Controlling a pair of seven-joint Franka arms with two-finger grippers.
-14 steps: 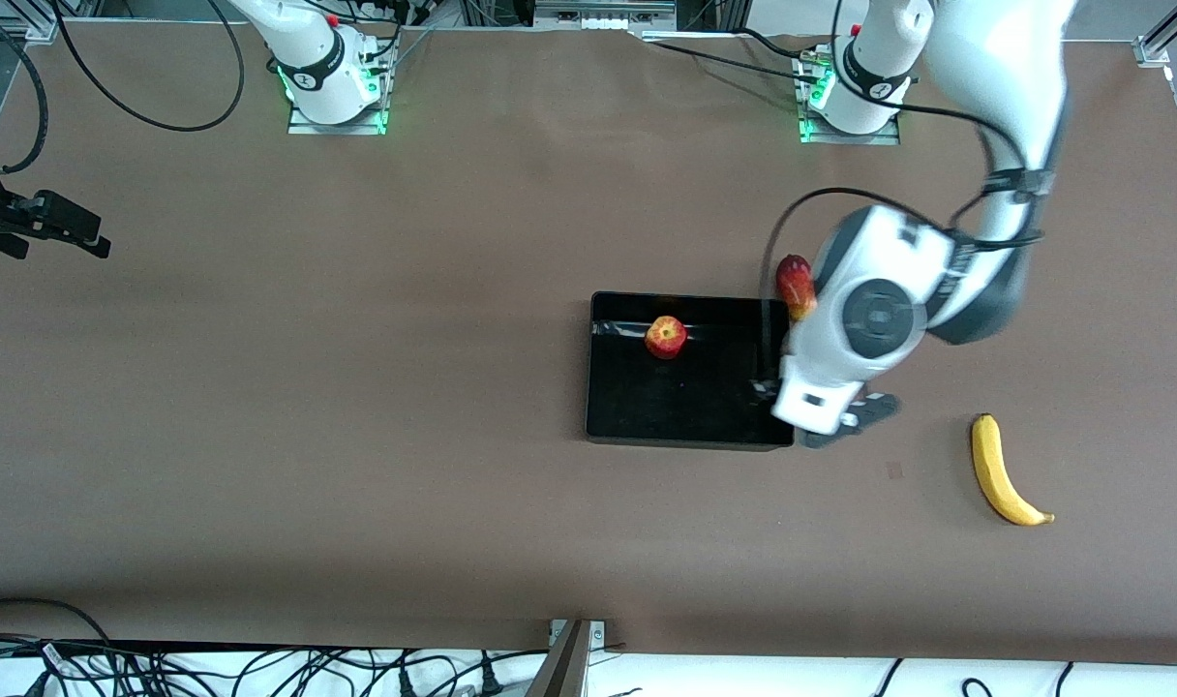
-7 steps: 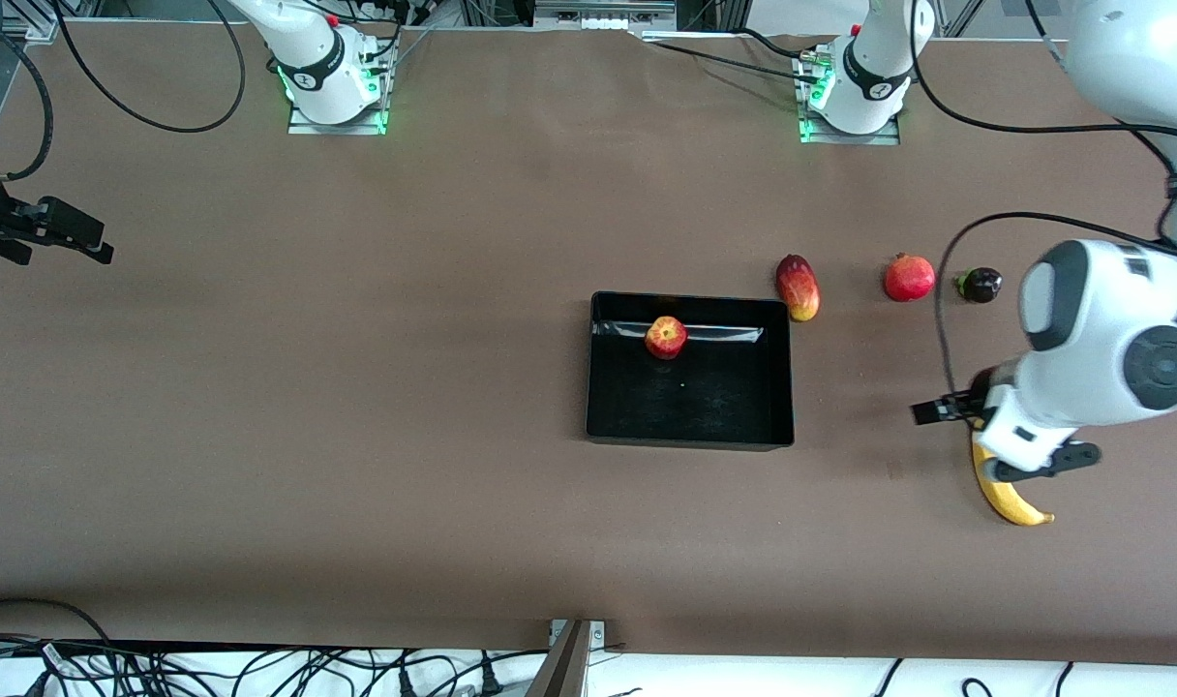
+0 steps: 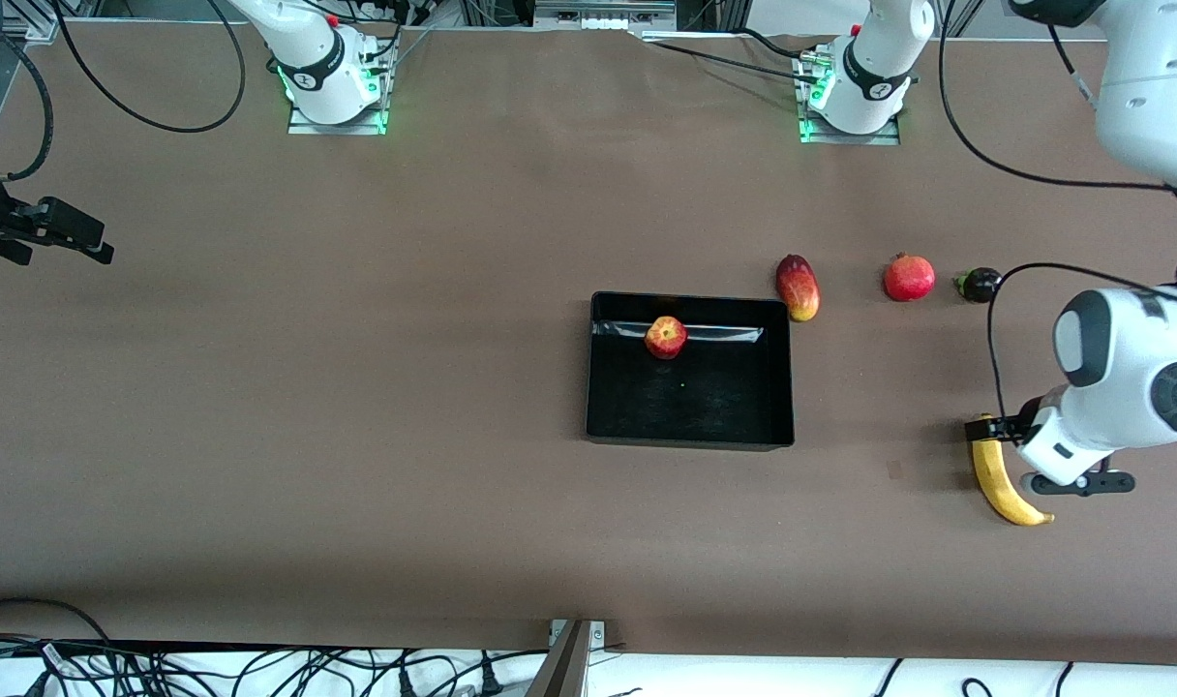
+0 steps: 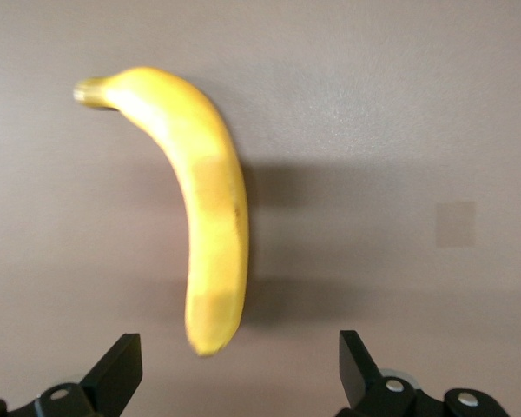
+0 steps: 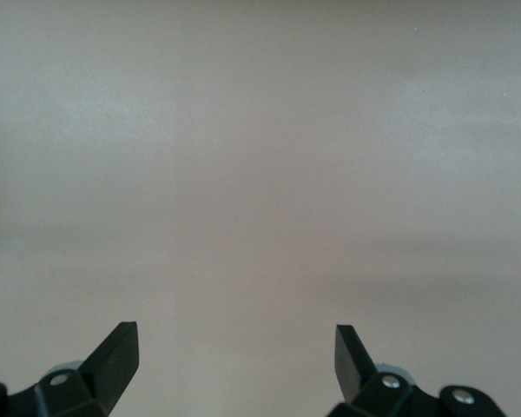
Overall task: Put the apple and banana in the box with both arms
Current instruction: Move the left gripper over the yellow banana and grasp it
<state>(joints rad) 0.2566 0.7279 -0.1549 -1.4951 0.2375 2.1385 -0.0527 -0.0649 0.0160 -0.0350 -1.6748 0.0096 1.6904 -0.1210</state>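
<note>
no text can be read.

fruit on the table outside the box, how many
4: a banana by the left gripper, and a row beside the box toward the left arm's end: mango, pomegranate, dark fruit. None seems hidden.

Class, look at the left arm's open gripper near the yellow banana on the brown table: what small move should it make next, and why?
Probably shift the left gripper over the middle of the long curved yellow banana, then lower. Its fingers are open but empty, and the banana lies off-centre in the wrist view. The small red apple already sits in the black shallow plastic box. The right gripper waits.
</note>
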